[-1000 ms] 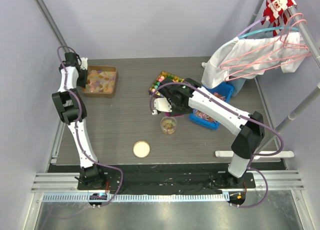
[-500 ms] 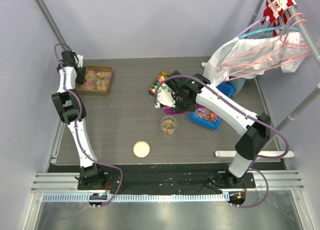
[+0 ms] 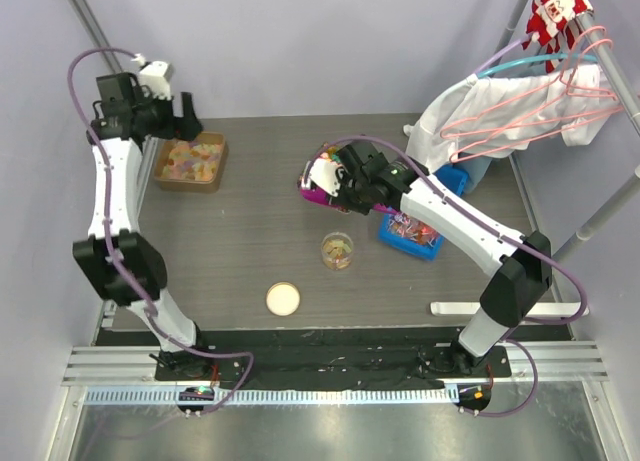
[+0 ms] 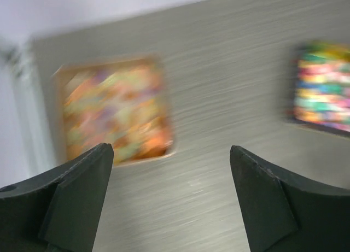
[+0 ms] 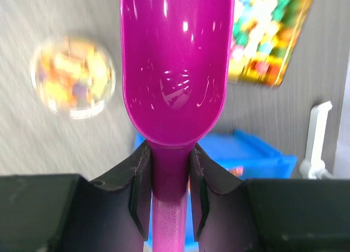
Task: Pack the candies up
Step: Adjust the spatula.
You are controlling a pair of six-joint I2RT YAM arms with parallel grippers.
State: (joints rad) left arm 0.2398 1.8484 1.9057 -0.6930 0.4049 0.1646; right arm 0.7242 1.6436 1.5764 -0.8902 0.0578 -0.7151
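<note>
The candies [image 3: 192,161], orange, yellow and pale, fill a brown box [image 3: 221,161] at the back left; more sit in a clear cup [image 3: 337,249] mid-table. My left gripper [image 3: 178,114] hangs open above the box's back edge, holding nothing. In the left wrist view the blurred candies [image 4: 115,112] lie beyond the open left gripper [image 4: 169,170]. My right gripper [image 3: 342,183] is shut on the handle of a magenta scoop [image 3: 320,181], behind the cup. In the right wrist view the scoop [image 5: 175,71] is empty, the right gripper [image 5: 169,173] clamps its neck, and the cup [image 5: 72,77] lies to its left.
A round pale lid [image 3: 283,299] lies near the front. A tray of coloured pieces [image 3: 328,153] sits behind the scoop. A blue bin [image 3: 425,239] lies under my right arm. White cloth on hangers [image 3: 500,106] drapes over the back right corner.
My left gripper opened and rose from the box's left side. My right gripper carried the scoop a little to the left and toward the back.
</note>
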